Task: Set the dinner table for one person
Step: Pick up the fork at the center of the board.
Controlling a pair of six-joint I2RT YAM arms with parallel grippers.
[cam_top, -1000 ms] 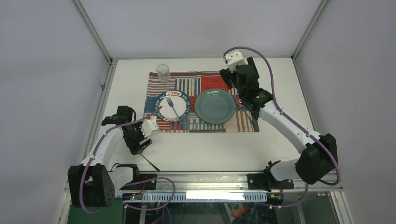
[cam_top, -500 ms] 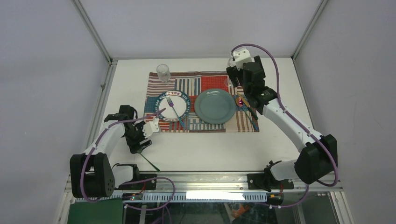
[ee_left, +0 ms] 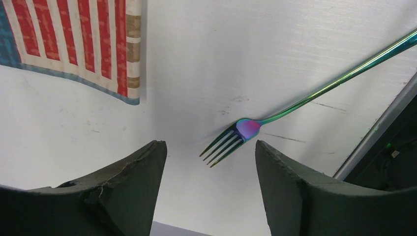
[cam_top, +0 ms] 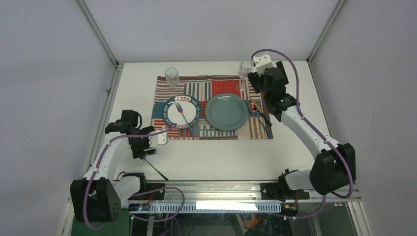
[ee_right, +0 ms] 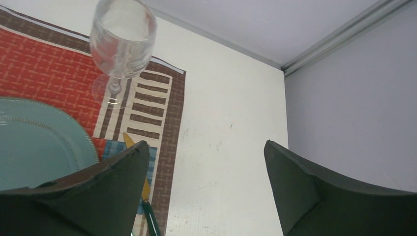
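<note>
The white dinner table (cam_top: 221, 157) carries a striped patchwork placemat (cam_top: 211, 105). On the mat are a teal plate (cam_top: 226, 112) and a small blue-rimmed white plate (cam_top: 182, 110) with a fork across it. A stemmed wine glass (ee_right: 123, 42) stands upright on the mat's far right corner (cam_top: 244, 69). My right gripper (ee_right: 205, 145) hangs open and empty just right of the glass, above bare table. An iridescent fork (ee_left: 246, 129) lies on the table near the front left. My left gripper (ee_left: 209, 147) is open over it, its tines pointing into the gap between the fingers.
A short clear glass (cam_top: 171, 76) stands at the mat's far left corner. Utensils with a gold blade and green handle (cam_top: 259, 115) lie on the mat right of the teal plate. Aluminium rails edge the table, with grey walls close on the left, right and back.
My right arm has swung right and back off the placemat, uncovering the wine glass. My left gripper has turned, barely shifting, above the iridescent fork.
</note>
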